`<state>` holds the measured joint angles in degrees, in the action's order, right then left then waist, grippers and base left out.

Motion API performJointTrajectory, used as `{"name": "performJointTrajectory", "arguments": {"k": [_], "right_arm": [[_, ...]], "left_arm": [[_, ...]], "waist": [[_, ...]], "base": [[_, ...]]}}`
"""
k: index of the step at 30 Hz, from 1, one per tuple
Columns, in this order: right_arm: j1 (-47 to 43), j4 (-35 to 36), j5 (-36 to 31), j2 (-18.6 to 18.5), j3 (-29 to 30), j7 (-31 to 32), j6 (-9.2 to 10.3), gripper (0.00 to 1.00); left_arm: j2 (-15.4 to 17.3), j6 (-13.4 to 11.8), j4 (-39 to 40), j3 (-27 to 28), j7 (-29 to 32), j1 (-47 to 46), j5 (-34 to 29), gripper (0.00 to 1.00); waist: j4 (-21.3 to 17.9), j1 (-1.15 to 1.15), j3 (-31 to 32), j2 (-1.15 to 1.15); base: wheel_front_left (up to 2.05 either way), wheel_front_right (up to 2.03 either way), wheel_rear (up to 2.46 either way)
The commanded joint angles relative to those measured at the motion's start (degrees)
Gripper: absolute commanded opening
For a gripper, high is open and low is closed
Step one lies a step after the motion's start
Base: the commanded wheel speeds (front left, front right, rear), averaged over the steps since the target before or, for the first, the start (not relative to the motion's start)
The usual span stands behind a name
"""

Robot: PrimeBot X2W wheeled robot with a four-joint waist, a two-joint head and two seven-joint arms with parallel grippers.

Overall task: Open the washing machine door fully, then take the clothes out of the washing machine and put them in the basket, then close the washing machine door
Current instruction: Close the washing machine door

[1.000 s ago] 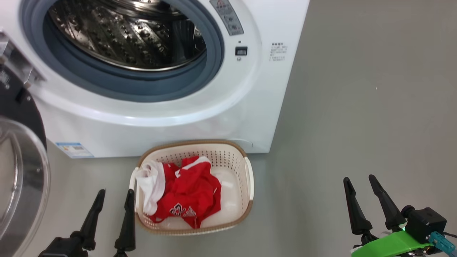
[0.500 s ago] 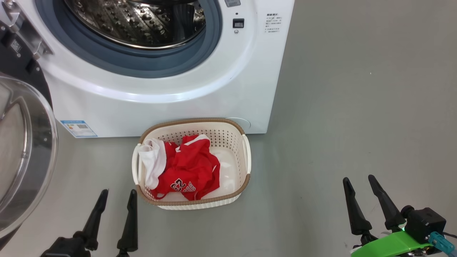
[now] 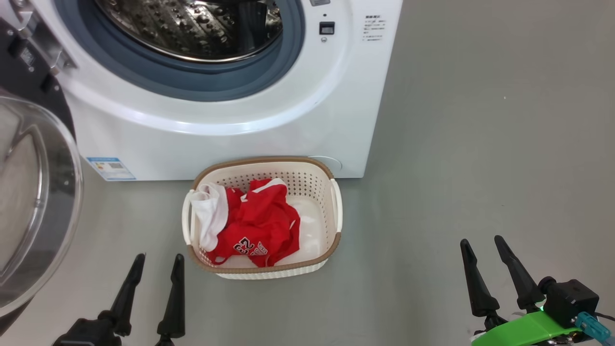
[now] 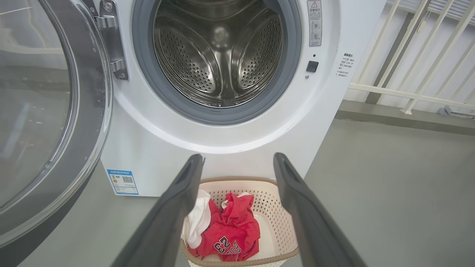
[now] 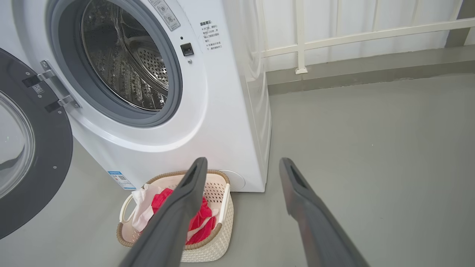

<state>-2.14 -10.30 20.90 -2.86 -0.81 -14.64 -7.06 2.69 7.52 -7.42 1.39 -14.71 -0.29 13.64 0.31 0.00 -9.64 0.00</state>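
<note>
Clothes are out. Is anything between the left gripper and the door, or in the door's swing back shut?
Nothing visible. Bare floor lies between the open left gripper and the washing machine door. The basket sits low before the washing machine, seemingly below the door's swing.

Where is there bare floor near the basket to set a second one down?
Widest patch: the floor right of the washing machine and the basket, ahead of the right tool. A smaller patch lies between the basket's front and the left tool. Crowded: the left, where the open washing machine door hangs over the floor beside the basket.
</note>
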Motion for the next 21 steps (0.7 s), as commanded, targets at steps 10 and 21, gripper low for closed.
{"name": "performJointTrajectory", "arguments": {"k": [10, 21], "right_arm": [[1.2, 0.6, -0.6, -1.9, -3.6, -0.4, -0.43, 1.0], [1.7, 0.0, -0.5, -3.8, -5.4, -0.4, -0.43, 1.0]], "left_arm": [[0.2, 0.0, 0.0, 2.7, -0.3, -1.5, 0.9, 1.0], [0.2, 0.0, -1.9, 2.6, -0.3, -0.2, 3.8, 1.0]], "waist": [[7.4, 0.0, 0.6, 0.0], [17.2, 0.0, 1.7, 0.0]], "base": [[0.0, 0.0, 0.0], [0.0, 0.0, 0.0]]}}
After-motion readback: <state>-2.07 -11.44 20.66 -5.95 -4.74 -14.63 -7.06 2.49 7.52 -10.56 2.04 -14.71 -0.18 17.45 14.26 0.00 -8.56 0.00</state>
